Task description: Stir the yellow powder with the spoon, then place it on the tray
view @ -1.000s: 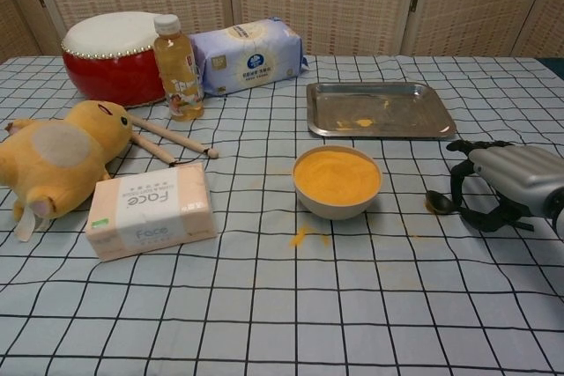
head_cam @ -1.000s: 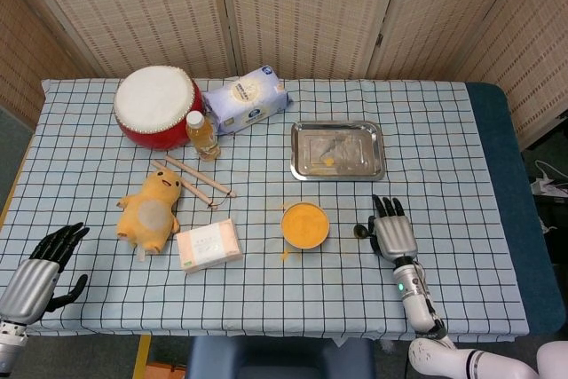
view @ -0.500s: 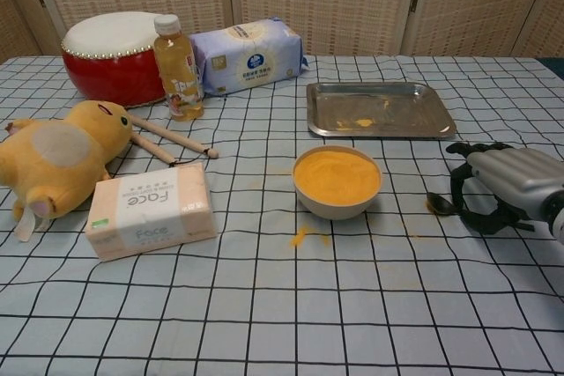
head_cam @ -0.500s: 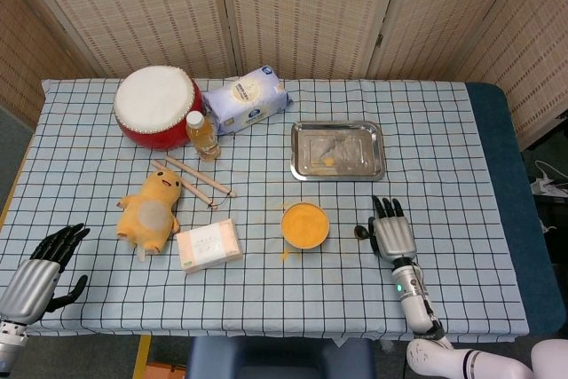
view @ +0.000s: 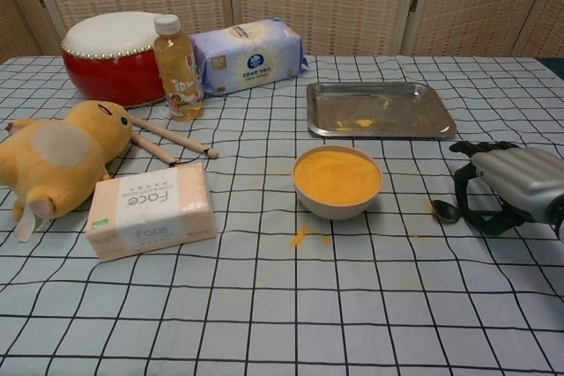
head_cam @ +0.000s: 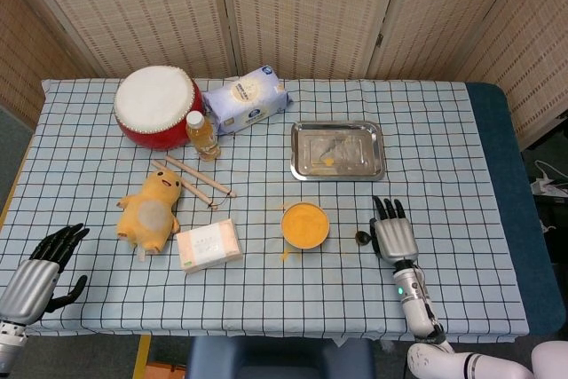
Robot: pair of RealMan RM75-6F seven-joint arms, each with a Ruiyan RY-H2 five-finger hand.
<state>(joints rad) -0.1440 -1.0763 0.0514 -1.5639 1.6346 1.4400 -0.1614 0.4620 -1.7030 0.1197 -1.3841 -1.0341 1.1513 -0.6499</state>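
Observation:
A white bowl point(head_cam: 305, 224) point(view: 337, 180) heaped with yellow powder sits mid-table. Behind it lies the steel tray point(head_cam: 357, 162) point(view: 407, 114), with a smear of yellow powder on it. To the bowl's right, my right hand point(head_cam: 393, 237) point(view: 515, 184) rests low on the cloth, its thumb and index finger at the handle of the dark spoon point(head_cam: 361, 238) point(view: 445, 210), the other fingers stretched forward. Only the spoon's bowl shows, sticking out to the hand's left; the handle is hidden. My left hand point(head_cam: 40, 271) hangs at the table's near left corner, fingers apart, holding nothing.
A tissue box point(view: 150, 210), a yellow plush toy point(view: 57, 158) and two drumsticks point(view: 172, 140) lie left of the bowl. A red drum point(view: 110, 56), a drink bottle point(view: 177, 68) and a wipes pack point(view: 249, 55) stand behind. Spilled powder point(view: 302, 236) lies before the bowl.
My right hand has slid slightly toward the near edge, and the spoon's bowl moved with it. The left hand has not moved.

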